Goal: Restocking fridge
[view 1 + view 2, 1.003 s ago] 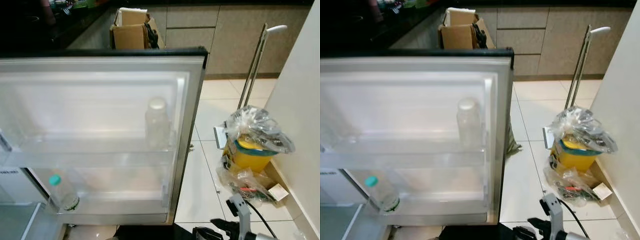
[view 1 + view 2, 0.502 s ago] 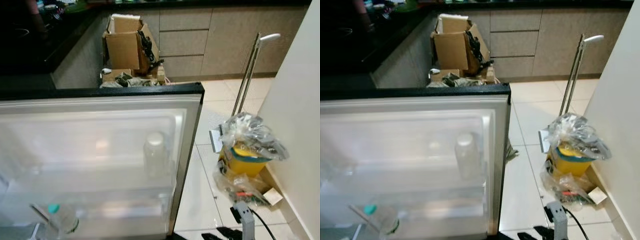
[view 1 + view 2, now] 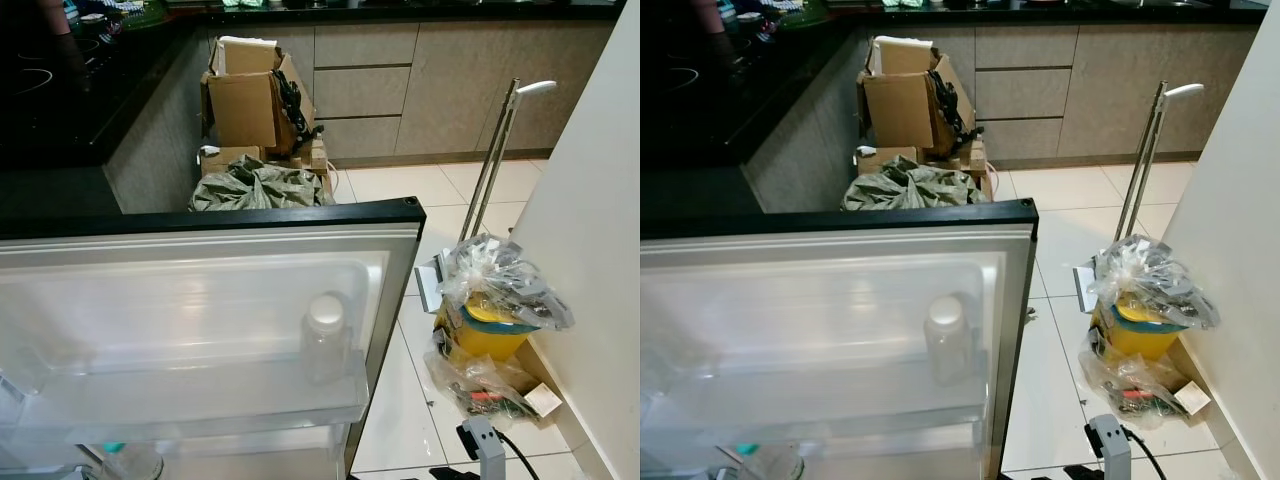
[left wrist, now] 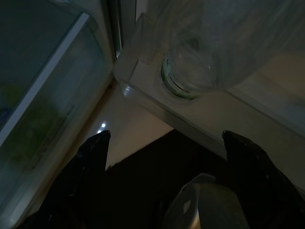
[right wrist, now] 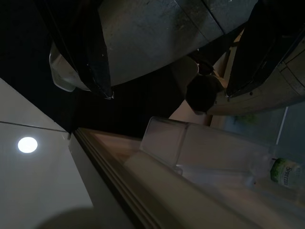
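Left wrist view — left claw [image 4: 164,143] spread, empty.

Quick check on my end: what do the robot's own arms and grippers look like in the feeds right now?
The left gripper and right gripper each show two long, flat, dark black fingers tapering toward the tips. In the head views, a silver-grey bracket with a black cable looping off it shows low on the right.
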### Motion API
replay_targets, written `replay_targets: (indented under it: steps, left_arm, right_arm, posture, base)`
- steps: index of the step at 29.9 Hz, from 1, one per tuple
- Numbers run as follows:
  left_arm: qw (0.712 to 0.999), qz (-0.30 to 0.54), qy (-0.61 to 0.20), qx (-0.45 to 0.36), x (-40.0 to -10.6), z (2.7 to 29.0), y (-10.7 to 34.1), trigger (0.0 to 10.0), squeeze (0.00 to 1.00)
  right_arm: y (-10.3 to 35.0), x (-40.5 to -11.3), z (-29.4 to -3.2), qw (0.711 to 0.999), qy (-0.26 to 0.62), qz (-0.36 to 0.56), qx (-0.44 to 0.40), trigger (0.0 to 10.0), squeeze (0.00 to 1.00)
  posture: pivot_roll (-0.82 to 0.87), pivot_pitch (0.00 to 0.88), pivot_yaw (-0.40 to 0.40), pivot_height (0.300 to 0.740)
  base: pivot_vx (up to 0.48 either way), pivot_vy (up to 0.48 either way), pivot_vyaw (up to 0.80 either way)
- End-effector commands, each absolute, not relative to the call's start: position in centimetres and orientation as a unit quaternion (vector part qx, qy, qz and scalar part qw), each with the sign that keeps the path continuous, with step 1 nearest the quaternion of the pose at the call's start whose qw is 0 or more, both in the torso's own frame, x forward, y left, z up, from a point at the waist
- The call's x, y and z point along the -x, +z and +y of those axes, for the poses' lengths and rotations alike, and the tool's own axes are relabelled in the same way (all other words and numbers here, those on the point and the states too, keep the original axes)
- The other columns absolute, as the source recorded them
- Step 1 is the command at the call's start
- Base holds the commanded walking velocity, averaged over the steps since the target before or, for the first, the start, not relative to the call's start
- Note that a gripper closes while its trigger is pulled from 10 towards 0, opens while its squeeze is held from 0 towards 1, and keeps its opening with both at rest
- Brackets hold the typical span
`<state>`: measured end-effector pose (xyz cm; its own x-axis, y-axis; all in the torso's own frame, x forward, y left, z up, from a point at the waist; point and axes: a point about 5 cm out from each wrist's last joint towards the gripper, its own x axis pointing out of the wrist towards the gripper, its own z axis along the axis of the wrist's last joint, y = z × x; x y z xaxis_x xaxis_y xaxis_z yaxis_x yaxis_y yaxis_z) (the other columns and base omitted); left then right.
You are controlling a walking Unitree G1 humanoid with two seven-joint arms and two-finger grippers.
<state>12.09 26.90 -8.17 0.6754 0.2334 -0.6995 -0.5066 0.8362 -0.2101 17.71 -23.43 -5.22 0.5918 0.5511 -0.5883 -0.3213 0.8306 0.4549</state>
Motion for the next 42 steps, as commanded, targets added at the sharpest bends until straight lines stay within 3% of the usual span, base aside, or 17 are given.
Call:
replay_targets:
  steps: [1, 15, 36, 42]
  left_arm:
    - [0.889, 0.357, 0.204, 0.202, -11.8, 26.3, -8.5, 10.0, 0.0]
    - [0.887, 0.366, 0.195, 0.203, -11.8, 25.8, -8.7, 10.0, 0.0]
    - [0.883, 0.375, 0.192, 0.207, -12.1, 25.6, -8.8, 10.0, 0.0]
    - [0.878, 0.384, 0.188, 0.215, -12.1, 25.1, -9.0, 10.0, 0.0]
  right_arm:
    - [-5.4, -17.4, -23.4, 0.878, 0.246, 0.381, -0.155, 10.0, 0.0]
    - [-5.8, -17.0, -23.5, 0.88, 0.224, 0.387, -0.162, 10.0, 0.0]
    - [-5.9, -16.9, -23.2, 0.878, 0.232, 0.385, -0.167, 10.0, 0.0]
    - [-6.0, -16.8, -23.2, 0.876, 0.23, 0.39, -0.167, 10.0, 0.0]
  posture:
    - [-0.05, 0.051, 0.013, 0.646]
    - [-0.05, 0.047, 0.007, 0.651]
    - [-0.05, 0.045, 0.008, 0.737]
    - [-0.05, 0.043, 0.006, 0.74]
  base:
    - [0.0, 0.0, 0.0]
    - [0.0, 0.0, 0.0]
    - [0.0, 0.0, 0.0]
    - [0.0, 0.0, 0.0]
